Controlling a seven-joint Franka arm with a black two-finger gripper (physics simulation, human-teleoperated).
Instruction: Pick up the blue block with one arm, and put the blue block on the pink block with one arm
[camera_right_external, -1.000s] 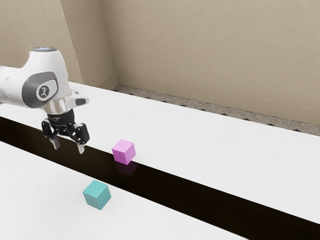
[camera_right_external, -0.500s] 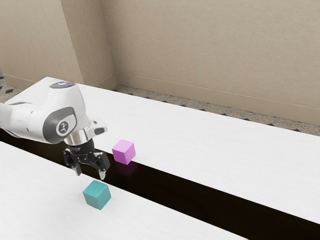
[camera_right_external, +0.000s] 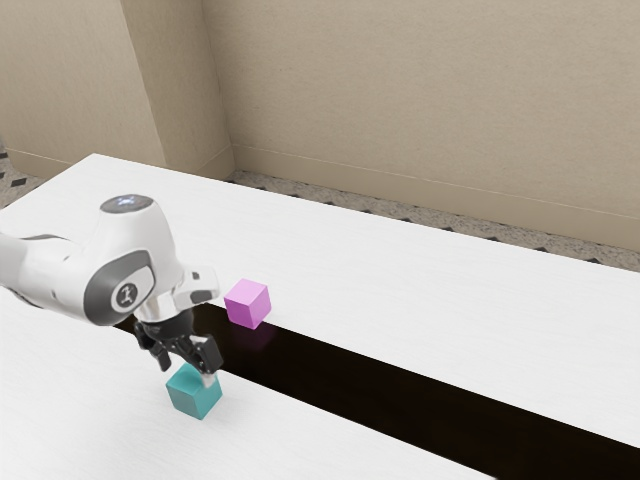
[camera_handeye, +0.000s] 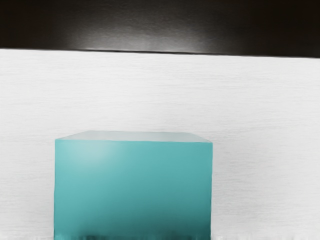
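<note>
White tabletop (camera_right_external: 90, 440) in the lower left of the exterior view carries the blue block (camera_right_external: 194, 391), sitting flat and not lifted. My gripper (camera_right_external: 187, 366) hangs right over it, fingers spread apart, tips level with the block's top edge or just above it. I can't tell if either tip touches it, and there is no squeeze yet. In the wrist view the blue block (camera_handeye: 133, 185) sits directly under my hand, with bare white table (camera_handeye: 160, 90) beyond it and the dark strip (camera_handeye: 160, 22) farther off. Behind the block in the exterior view, a black gap (camera_right_external: 400, 400) runs diagonally from left of centre to the lower right. The pink block (camera_right_external: 247, 303) sits on the gap's far edge, up and right of my gripper, near the blue block but apart from it, with nothing on top. Farther back are more white table (camera_right_external: 450, 280), a speckled floor strip (camera_right_external: 450, 215) and the beige wall (camera_right_external: 420, 80) across the top. Progress: the approach looks about done. Closing, lifting, carrying to the pink block and setting down are all left. Versus a second ago, my hand was higher and farther left in the frame, above the black gap; half a second ago it was lower and closer; now it is down at the block. Both blocks are in the same spots, fingers spread throughout.
</note>
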